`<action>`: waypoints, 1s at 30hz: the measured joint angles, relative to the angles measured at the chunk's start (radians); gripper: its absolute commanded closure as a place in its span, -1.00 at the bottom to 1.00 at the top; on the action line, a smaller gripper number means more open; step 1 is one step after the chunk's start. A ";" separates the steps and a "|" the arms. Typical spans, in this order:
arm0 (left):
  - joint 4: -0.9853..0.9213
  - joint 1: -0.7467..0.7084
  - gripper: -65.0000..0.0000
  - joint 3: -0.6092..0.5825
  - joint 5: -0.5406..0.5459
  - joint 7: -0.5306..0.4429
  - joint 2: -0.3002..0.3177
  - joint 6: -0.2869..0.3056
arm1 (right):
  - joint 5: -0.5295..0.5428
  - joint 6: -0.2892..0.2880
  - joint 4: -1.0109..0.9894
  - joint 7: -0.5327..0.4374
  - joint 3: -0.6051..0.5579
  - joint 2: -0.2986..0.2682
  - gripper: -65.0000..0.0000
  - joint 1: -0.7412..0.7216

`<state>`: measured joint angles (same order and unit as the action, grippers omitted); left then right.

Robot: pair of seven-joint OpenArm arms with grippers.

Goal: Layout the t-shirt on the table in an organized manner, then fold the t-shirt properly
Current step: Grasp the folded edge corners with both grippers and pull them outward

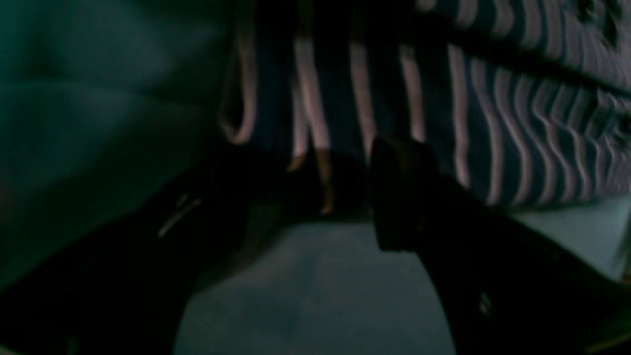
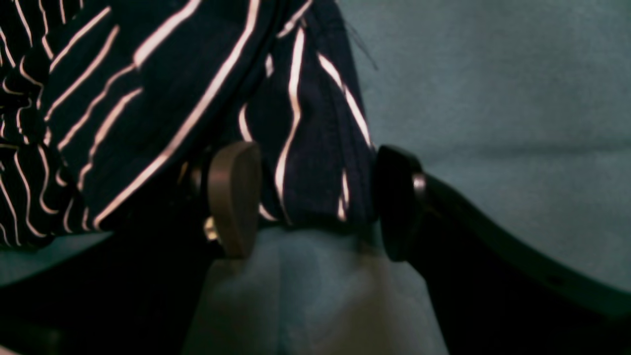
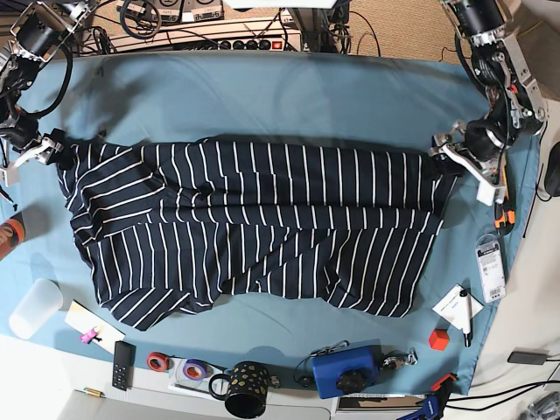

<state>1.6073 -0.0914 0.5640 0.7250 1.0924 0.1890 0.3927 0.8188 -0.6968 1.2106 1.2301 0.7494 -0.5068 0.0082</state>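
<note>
The navy t-shirt with white stripes lies spread sideways across the teal table, its upper edge nearly straight between my two open grippers and its lower part rumpled. My left gripper is open around the shirt's right end; in the left wrist view the gripper has striped cloth between its fingers, well above the table. My right gripper is open around the left end; in the right wrist view the gripper has a bunched fold of the shirt between its pads, over the table.
Along the front edge are a white cup, a remote, tape rolls, a spotted mug, a blue device, a red cube and cards. Cables run behind the table.
</note>
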 measured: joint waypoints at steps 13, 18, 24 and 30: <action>-0.041 0.017 1.00 0.000 0.006 0.041 0.000 -0.019 | -0.003 0.000 0.000 0.000 0.000 -0.002 1.00 0.000; -0.041 0.017 1.00 0.043 0.006 0.053 -0.004 -0.019 | -0.049 0.000 0.000 -0.043 0.018 -0.027 1.00 -0.002; -0.041 0.017 1.00 0.116 0.007 0.061 -0.004 0.003 | -0.085 -0.005 0.000 -0.045 0.117 -0.020 1.00 -0.002; -0.041 0.017 1.00 0.117 0.049 0.138 -0.003 0.039 | -0.058 -0.003 0.000 0.081 0.161 -0.022 1.00 0.003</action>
<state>1.5665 -0.0746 0.6811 0.7742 1.2304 0.1860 0.4313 0.7605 -0.7002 1.2106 1.3113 0.9108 -0.5285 0.0113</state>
